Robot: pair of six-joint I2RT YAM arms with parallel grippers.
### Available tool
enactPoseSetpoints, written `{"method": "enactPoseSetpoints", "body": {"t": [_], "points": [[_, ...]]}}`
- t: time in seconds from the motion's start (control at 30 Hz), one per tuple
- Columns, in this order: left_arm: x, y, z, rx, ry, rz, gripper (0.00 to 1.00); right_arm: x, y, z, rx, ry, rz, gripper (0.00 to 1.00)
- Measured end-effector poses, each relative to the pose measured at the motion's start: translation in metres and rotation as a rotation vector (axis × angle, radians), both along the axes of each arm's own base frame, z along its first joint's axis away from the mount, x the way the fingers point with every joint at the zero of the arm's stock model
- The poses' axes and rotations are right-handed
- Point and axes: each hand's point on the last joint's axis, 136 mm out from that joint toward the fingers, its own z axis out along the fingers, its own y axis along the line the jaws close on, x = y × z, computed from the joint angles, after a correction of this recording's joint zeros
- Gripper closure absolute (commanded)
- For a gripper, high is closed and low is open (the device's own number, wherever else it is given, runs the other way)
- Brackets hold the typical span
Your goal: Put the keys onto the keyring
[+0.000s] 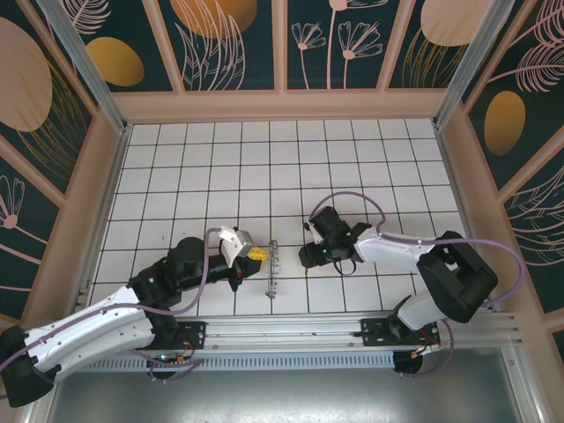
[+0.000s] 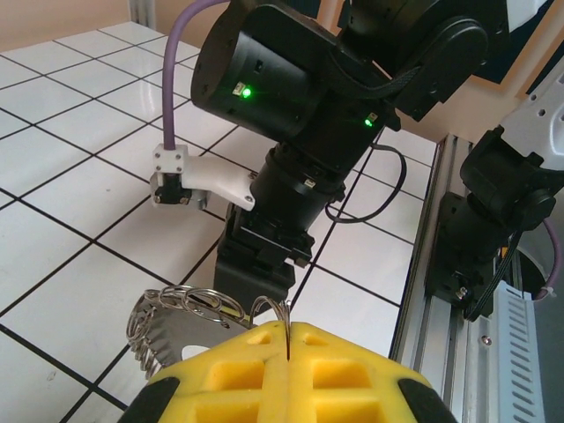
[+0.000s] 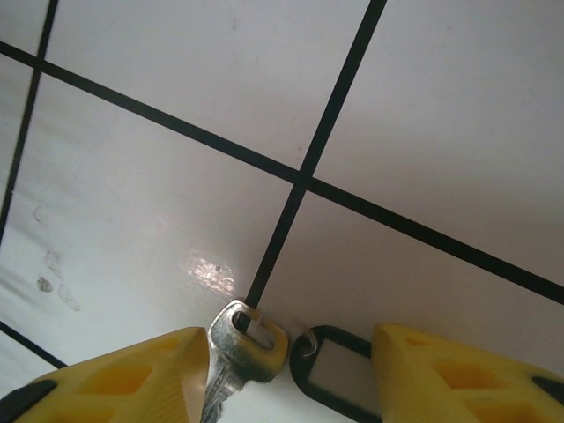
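— Nearest first: the left gripper (image 2: 288,331)?
— Pressed flat together, with a wire of the keyring (image 2: 181,322) pinched in the seam. The hoop sticks out ahead of it.
— Behind that?
— The right arm (image 2: 291,97), close behind the hoop.
— And the key (image 3: 247,339)?
— On the tiled floor (image 3: 176,176), between the parted fingers of the right gripper (image 3: 291,344). Its head touches one yellow finger (image 3: 132,379), and a black tag loop (image 3: 330,370) reaches the other.

No legible text, labels, numbers or signs anywhere.
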Motion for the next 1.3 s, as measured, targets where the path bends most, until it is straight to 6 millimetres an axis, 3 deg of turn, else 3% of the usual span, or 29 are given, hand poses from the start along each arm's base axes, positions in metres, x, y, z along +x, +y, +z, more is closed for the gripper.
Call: {"method": "enactPoseSetpoints", "body": {"t": [0.43,0.7,1.3], "points": [[0.0007,-0.0009,-0.0030,0.009,0.006,0.001,1.00,0.0038,0.0078,0.0006,0.025,-0.010,0.016,0.60],[0.0014,-0.0016,-0.0056,0.017,0.011,0.001,1.00,0.0049,0.0084,0.0045,-0.022,-0.042,0.035,0.74],[0.0012,-0.0016,-0.0055,0.016,0.011,0.000,1.00,0.0019,0.0046,0.0046,-0.060,-0.040,0.019,0.69]]}}
